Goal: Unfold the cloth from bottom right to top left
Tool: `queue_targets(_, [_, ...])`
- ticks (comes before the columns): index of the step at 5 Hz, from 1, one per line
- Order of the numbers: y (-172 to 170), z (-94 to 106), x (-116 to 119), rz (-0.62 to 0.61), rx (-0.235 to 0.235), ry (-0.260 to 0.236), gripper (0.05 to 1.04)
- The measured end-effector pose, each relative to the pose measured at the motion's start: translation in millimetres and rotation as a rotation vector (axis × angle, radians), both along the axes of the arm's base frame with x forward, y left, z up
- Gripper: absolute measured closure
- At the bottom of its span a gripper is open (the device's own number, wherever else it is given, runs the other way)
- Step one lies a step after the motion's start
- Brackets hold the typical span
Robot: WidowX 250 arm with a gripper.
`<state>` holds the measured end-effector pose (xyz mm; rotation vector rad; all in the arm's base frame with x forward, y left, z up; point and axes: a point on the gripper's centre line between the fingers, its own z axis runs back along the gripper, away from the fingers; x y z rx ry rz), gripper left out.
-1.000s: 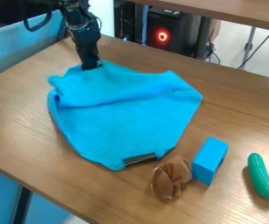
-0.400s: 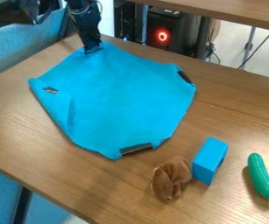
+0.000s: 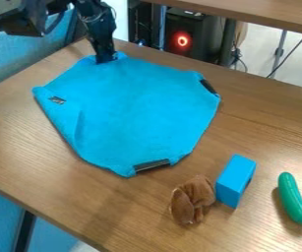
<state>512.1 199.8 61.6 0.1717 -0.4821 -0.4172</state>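
We judge the unfolding nearly done: the cloth (image 3: 136,108) lies broadly spread on the desk (image 3: 271,133), its left edge turned over. The tool (image 3: 105,60) is at its far corner; opening and grip we cannot tell. Next, we should ensure release, then lift clear.

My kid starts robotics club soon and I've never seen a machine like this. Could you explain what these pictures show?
The black machine is a robot arm; the gripper at its end works like a hand. Each picture comes from one fixed camera looking down at a slant.

On the wooden table lies a blue cloth, mostly spread, its left edge folded over. Nearer the camera are a crumpled brown soft thing, a blue block and a green cucumber-like thing.

The gripper is at the cloth's far corner; whether it holds it, I cannot tell.
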Motion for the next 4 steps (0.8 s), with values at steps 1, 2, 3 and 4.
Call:
queue_targets(1, [-6,-0.4,-11,-0.067,-0.031,-0.031,0.294])
queue_targets(2, [-14,19.3,-19,-0.087,-0.035,-0.1,0.102])
queue_targets(3, [-21,40.4,-27,-0.104,-0.021,-0.155,0.083])
queue_targets(4, [-31,69.8,-44,-0.14,-0.017,-0.161,0.083])
